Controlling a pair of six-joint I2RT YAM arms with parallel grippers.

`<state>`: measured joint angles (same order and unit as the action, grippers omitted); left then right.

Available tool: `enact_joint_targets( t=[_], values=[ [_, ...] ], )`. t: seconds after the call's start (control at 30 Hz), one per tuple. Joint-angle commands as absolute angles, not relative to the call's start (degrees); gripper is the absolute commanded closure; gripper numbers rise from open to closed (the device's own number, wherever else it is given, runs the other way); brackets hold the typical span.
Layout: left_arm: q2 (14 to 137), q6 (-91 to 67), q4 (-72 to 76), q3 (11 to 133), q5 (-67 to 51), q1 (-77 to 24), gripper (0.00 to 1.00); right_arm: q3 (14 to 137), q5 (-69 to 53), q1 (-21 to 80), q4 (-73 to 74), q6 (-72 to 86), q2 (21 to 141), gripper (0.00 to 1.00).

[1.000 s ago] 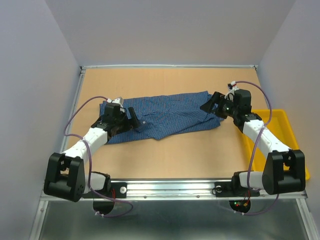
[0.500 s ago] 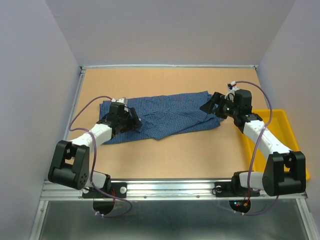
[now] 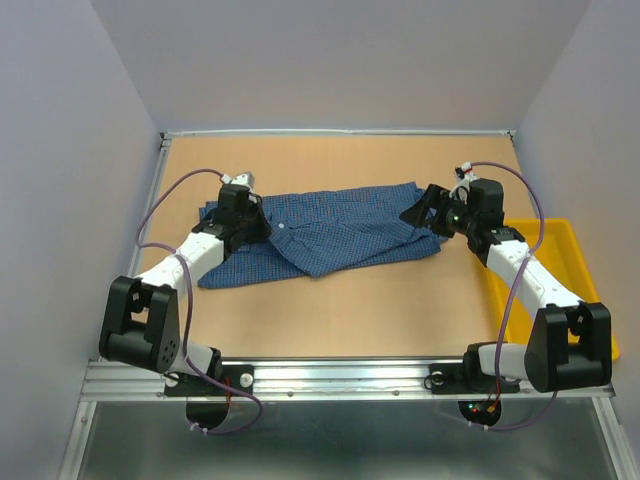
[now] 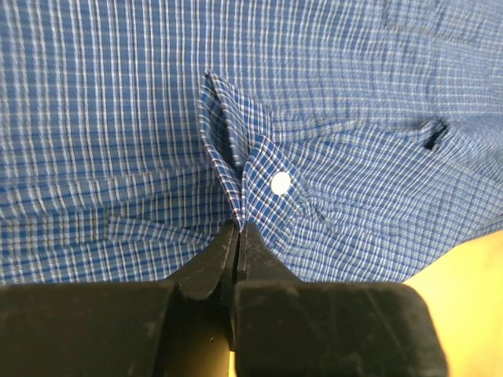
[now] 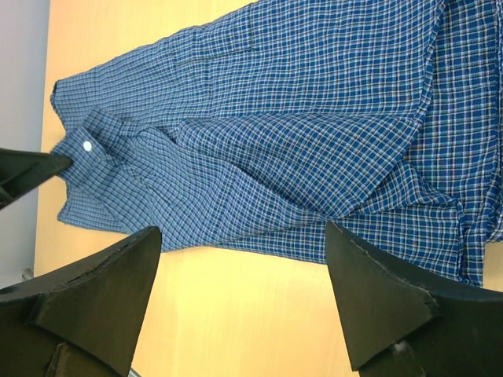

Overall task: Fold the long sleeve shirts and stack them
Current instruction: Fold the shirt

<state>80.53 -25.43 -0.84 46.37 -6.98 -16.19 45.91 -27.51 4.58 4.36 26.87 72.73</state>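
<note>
on the far half of the tan table a blue checked button-up shirt lies spread crosswise and rumpled between the two arms, not yet folded. its right end lies near the yellow tray but apart from it.

the left gripper is pinched down tight on a small ridge of cloth at the shirt's left end, with a white button just past the fingertips. whether that ridge is a cuff or a placket, i can't tell. the right gripper hangs over the shirt's right end with its jaws spread wide, holding nothing.

to my eye this is the start of a first fold, with a grip taken on one end only. the next move looks to call for the right gripper to come down and take its own end, or else for the left to lift and carry its end across. the pinch looks thin, so a slow lift would be wise.

the left wrist view best shows the pinch itself, which the overhead view hides under the arm. the right wrist view shows the shirt's whole length and its creases, with the button at the far end. only the overhead view shows the tray and where both arms stand.
</note>
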Motion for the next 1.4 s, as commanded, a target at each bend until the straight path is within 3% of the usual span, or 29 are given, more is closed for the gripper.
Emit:
enact_joint_targets(
  t=[0.0,0.37,0.53,0.97,1.37],
  values=[
    [78.58,-23.2,-3.6,52.2,-4.75,-16.52,0.97,44.47,-28.39,4.92,3.16,25.93,71.46,0.11],
    [72.69,-21.36,-5.1,58.36,-4.39,-16.52,0.97,44.38,-28.3,4.92,3.25,25.23,72.24,0.11],
    [70.41,-21.88,-4.84,60.64,-10.28,-17.49,0.97,46.31,-28.13,4.83,3.25,24.79,74.44,0.12],
    [61.0,-14.77,-0.7,56.43,-25.74,-35.76,0.97,50.54,-22.41,5.01,3.25,24.79,72.78,0.12],
    [66.34,-7.74,-0.79,57.04,-34.36,-54.29,1.0,49.57,-17.84,4.92,3.6,23.64,66.98,0.12]
  ],
)
